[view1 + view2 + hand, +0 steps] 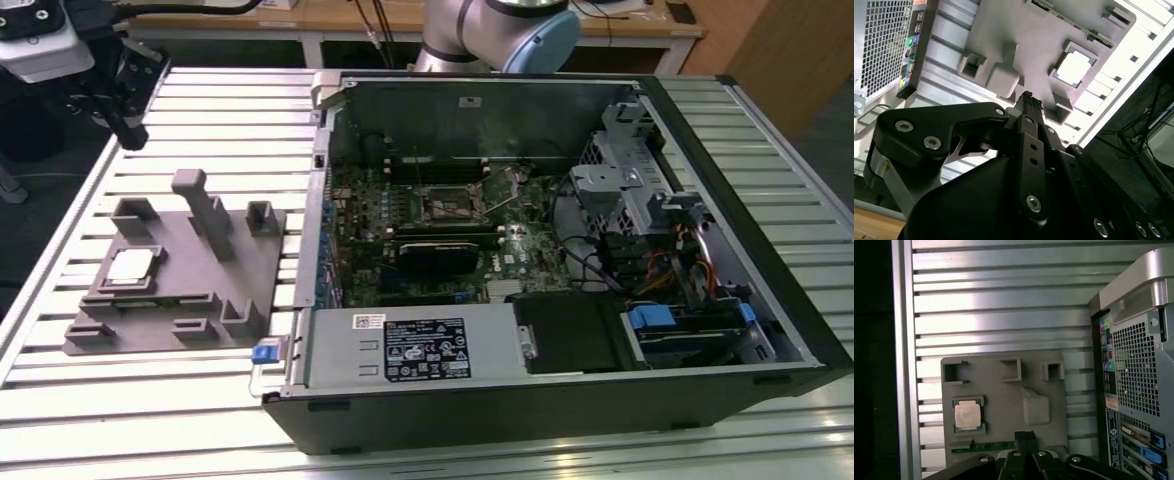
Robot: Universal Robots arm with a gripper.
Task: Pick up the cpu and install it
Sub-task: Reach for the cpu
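The cpu point(130, 265) lies flat, silvery top up, on the grey fixture plate point(187, 300). It is square with no long axis, and its edges run parallel to the plate's. Low brackets hug two opposite edges, while the other two and the top are open. The gripper point(1025, 435) hangs well apart over the slatted table point(214, 110), its fingertips pressed together and holding nothing.

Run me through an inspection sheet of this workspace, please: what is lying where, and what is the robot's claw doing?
Surface: slatted metal table, carrying a grey fixture plate beside an open computer case.
Job's things: cpu lies flat in a pocket of the plate, not yet installed.
Clutter: green strip slotted along the plate's edge.
Grippers: gripper shut, empty, in the air, touching nothing.
Cables: wire bundles inside the case.
Surroundings: wooden bench behind the table.
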